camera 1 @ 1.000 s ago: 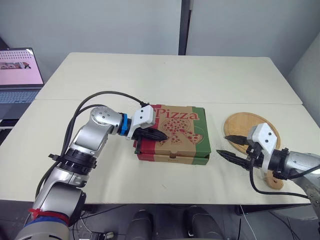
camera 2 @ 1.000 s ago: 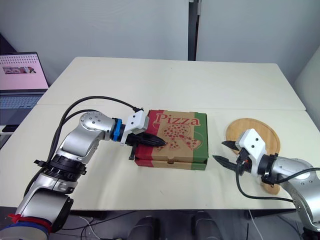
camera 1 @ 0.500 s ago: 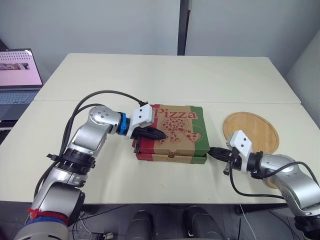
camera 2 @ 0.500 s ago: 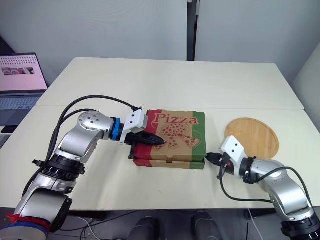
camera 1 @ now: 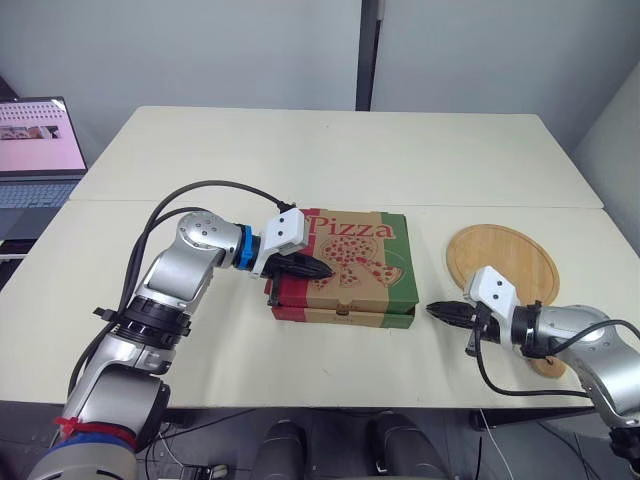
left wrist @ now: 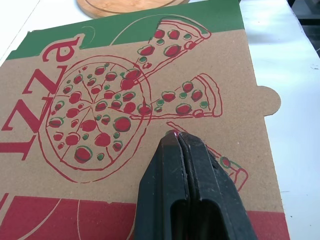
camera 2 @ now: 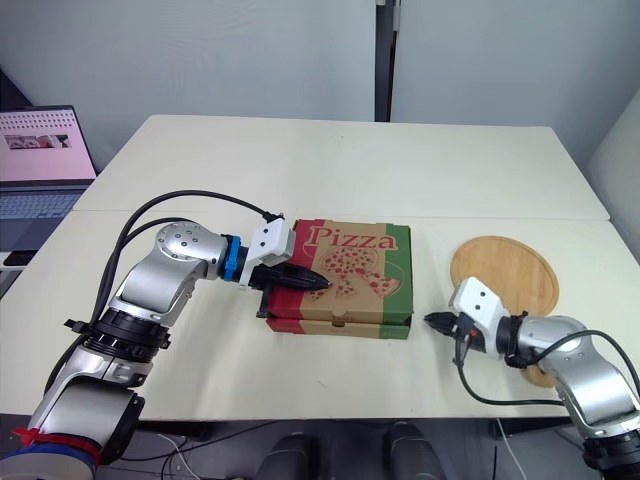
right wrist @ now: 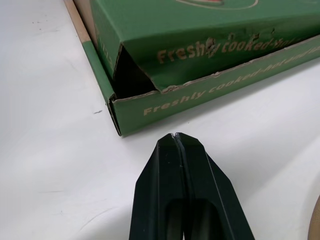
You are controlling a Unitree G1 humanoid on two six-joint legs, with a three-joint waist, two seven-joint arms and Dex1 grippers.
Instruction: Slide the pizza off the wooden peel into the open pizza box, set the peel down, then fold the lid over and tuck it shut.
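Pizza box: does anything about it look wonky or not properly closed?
Yes. At the pizza box corner facing the right gripper, the green side flap looks untucked, leaving a dark triangular gap. The left gripper rests shut on the lid.

Head stereo pair: we look forward and down over the whole table [camera 1: 330, 150], both eyes sharing it. Left wrist camera sits close over the pizza box [left wrist: 220, 100] lid; right wrist camera faces its green corner, low and near.
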